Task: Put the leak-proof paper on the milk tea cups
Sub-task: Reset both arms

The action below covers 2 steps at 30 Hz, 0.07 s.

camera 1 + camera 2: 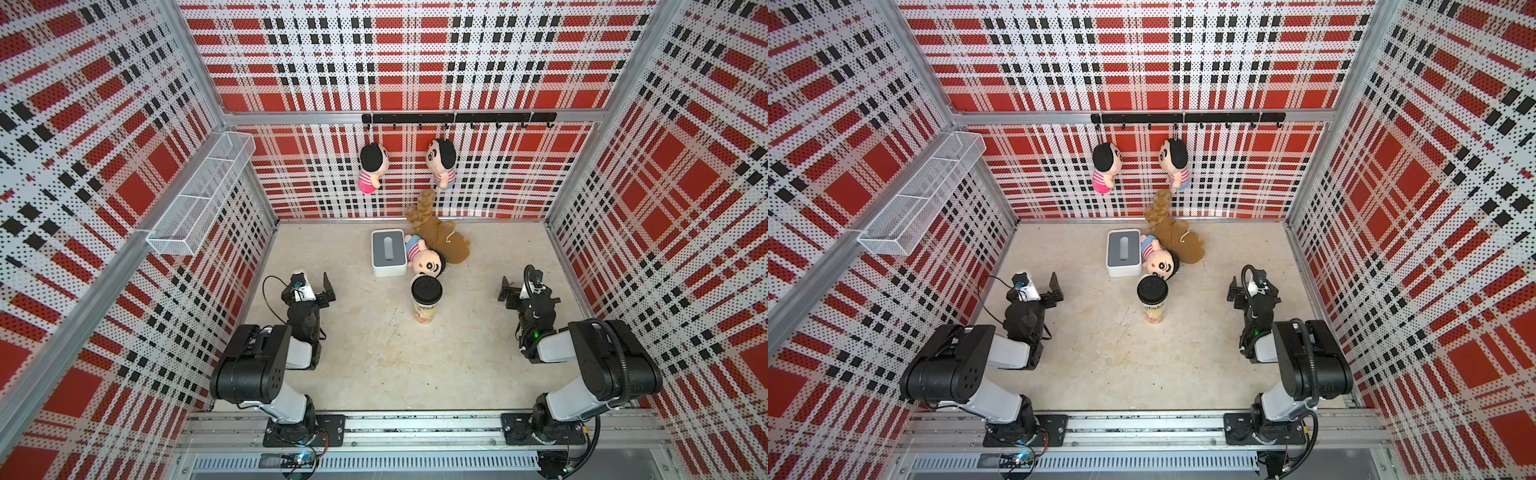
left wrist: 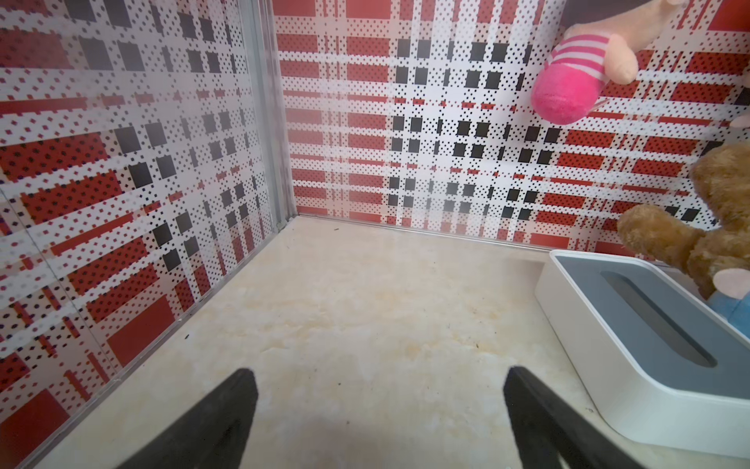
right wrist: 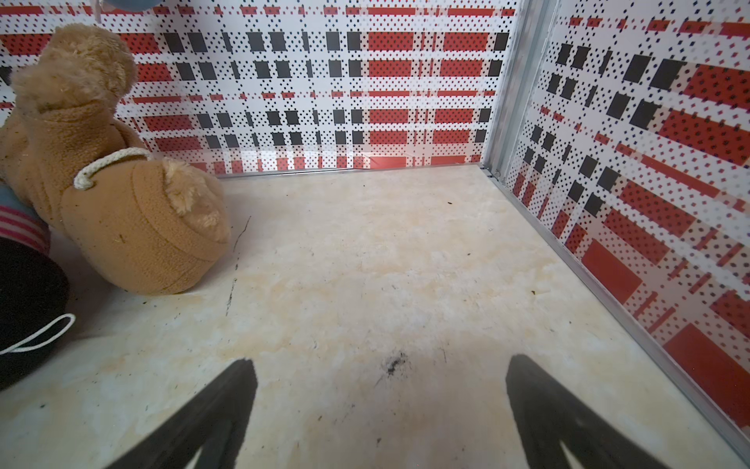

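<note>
The milk tea cup [image 1: 424, 314] [image 1: 1154, 314] stands upright mid-table, cream-white with yellow-green print low on its side. A black round lid [image 1: 426, 289] [image 1: 1152, 289] sits on its mouth. The leak-proof paper is hidden; only a thin whitish edge shows round the lid. My left gripper [image 1: 328, 291] [image 1: 1056, 291] hovers open left of the cup, well apart from it. In its wrist view the left gripper [image 2: 379, 390] has bare table between the fingers. My right gripper [image 1: 507, 293] [image 1: 1233, 291] is open to the right of the cup, and the right gripper [image 3: 381, 381] holds nothing.
Behind the cup a white box with a grey slotted top [image 1: 388, 252] [image 2: 649, 337] stands beside a lying plush doll [image 1: 428, 262] and a brown plush bear [image 1: 440, 241] [image 3: 134, 211]. Two dolls [image 1: 372, 168] hang from a hook rail [image 1: 457, 118]. A wire basket [image 1: 199, 195] hangs on the left wall.
</note>
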### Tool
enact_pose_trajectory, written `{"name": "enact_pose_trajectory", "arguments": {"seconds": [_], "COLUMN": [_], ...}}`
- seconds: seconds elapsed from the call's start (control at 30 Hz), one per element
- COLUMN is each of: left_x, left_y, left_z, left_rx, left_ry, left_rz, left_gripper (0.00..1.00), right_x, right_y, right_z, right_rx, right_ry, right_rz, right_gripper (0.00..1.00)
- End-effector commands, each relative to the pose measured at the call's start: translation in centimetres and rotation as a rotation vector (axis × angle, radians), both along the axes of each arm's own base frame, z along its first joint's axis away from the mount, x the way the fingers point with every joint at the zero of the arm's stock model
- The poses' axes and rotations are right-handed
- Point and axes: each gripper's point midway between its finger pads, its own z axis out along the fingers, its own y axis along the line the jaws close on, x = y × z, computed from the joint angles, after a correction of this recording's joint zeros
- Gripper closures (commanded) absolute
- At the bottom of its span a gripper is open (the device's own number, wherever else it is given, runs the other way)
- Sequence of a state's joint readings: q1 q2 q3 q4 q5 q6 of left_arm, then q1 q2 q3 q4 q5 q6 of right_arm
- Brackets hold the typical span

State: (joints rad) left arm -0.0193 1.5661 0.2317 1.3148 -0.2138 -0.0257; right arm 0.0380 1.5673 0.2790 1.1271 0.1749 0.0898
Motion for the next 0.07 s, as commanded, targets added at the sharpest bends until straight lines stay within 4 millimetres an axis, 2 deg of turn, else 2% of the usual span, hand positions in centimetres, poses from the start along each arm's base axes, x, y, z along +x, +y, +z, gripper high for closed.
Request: {"name": "enact_pose_trajectory", "arguments": {"seconds": [0.0, 0.03], "left_x": [0.27, 0.2], "left_y": [0.08, 0.12], "left_z": [0.47, 0.52], "left_rx": [-0.01, -0.011], "left_ry": [-0.015, -0.017], "left_rz": [0.001, 0.004], "left_gripper": [0.02, 0.02], "right_x": [0.34, 0.34], "right_y": [0.08, 0.07], "right_z": [1.15, 1.18], "right_rx": [-0.016, -0.016], "right_ry": [-0.042, -0.043], "right_rz": [0.008, 0.008], "right_gripper": [0.0, 0.0]}}
